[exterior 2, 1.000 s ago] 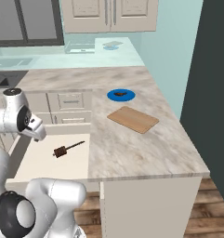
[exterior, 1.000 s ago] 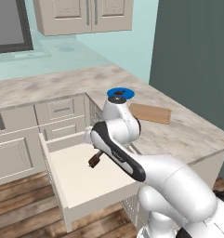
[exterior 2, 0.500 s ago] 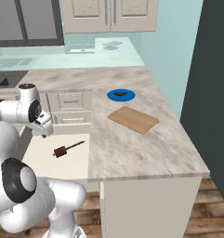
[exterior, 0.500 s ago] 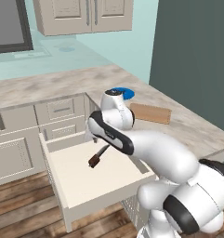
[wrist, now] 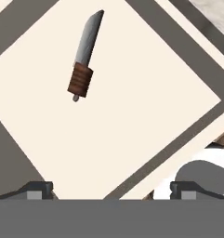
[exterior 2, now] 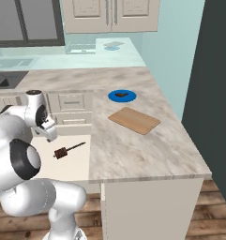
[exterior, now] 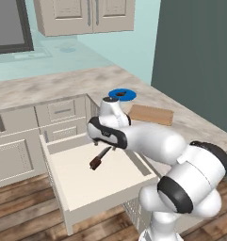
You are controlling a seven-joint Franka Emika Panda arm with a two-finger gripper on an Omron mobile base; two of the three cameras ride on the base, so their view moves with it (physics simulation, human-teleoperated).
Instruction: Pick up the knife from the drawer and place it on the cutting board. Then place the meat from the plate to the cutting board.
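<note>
The knife (exterior: 100, 157) (exterior 2: 67, 150) lies flat on the pale floor of the open drawer (exterior: 86, 186) (exterior 2: 79, 161), dark brown handle toward me. From the hand, the knife (wrist: 84, 58) is up and to the left on the drawer floor (wrist: 132, 116), blade pointing away. My gripper (exterior: 112, 147) (exterior 2: 50, 135) (wrist: 112, 191) hangs open just above the drawer, nearer to the handle end, holding nothing. On the counter the blue plate (exterior: 129, 95) (exterior 2: 129, 95) carries the meat (exterior: 116, 94) (exterior 2: 119, 95). The wooden cutting board (exterior: 150, 114) (exterior 2: 134, 120) lies bare beside the plate.
The marble counter (exterior 2: 147, 150) runs along the drawer's right side and ends at a dark wall (exterior: 195, 56). Smaller drawers with grey handles (exterior: 63, 111) sit behind the open drawer. A sink (exterior 2: 6, 79) is at the far left, and wood floor lies below.
The hand has swung across over the drawer toward the knife, and the arm has stretched out lower. The jaws stayed open; the knife has not moved.
</note>
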